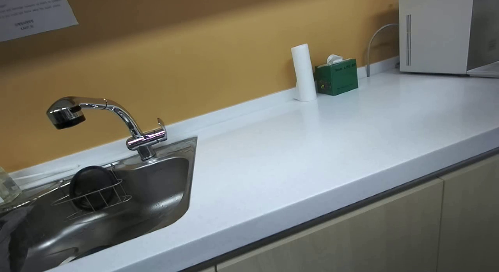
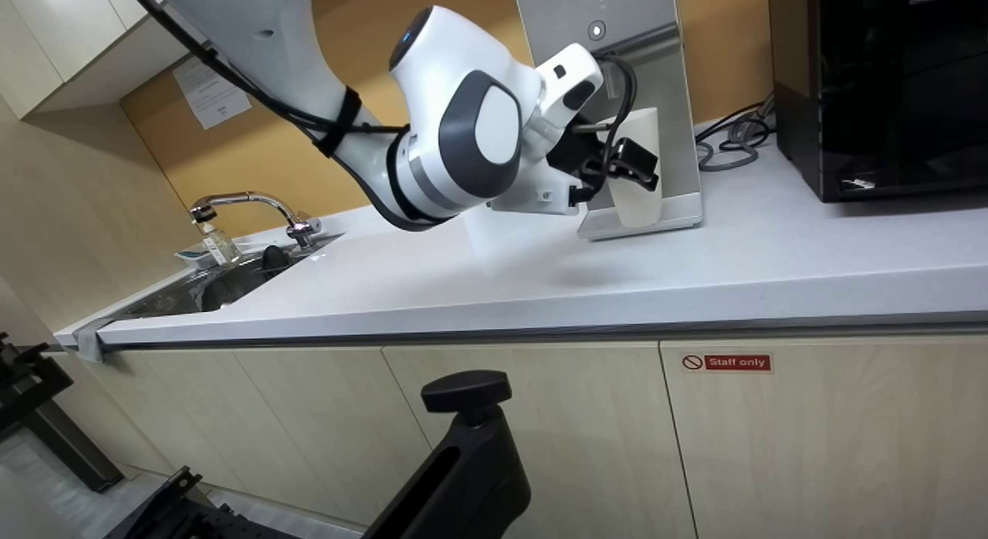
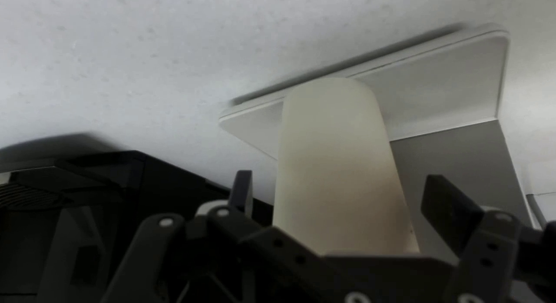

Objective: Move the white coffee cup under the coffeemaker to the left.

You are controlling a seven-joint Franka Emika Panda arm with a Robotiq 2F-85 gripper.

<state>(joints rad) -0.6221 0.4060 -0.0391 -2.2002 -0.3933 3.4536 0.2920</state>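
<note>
In an exterior view the Panda arm (image 2: 444,99) extends over the white counter (image 2: 432,280), with its Robotiq gripper (image 3: 337,186) at the front of the coffeemaker (image 2: 559,18). The wrist view shows the jaws spread wide, one on either side of the white coffee cup (image 3: 334,138), and a gap is visible between the cup and each of them. The cup is plain and smooth; it stands upright on the light tray (image 3: 447,81) at the foot of the coffeemaker, near the front edge. Beside the coffeemaker is a black boxy appliance (image 2: 895,99), with loose cables (image 2: 745,141) on the counter between the two. Toward the opposite end, a chrome faucet (image 1: 126,118) rises at the back of a stainless-steel sink (image 1: 163,182), where a round black dish (image 1: 91,188) rests on edge. In an exterior view a paper towel roll (image 1: 305,75) stands near the orange wall (image 1: 195,61), just beside a green tissue box (image 1: 343,79) with a white tissue poking from its top. A printed notice (image 1: 33,13) hangs on that wall, and a red "Staff only" sign (image 2: 727,362) is fixed to a cabinet door (image 2: 841,446) below the counter.
</note>
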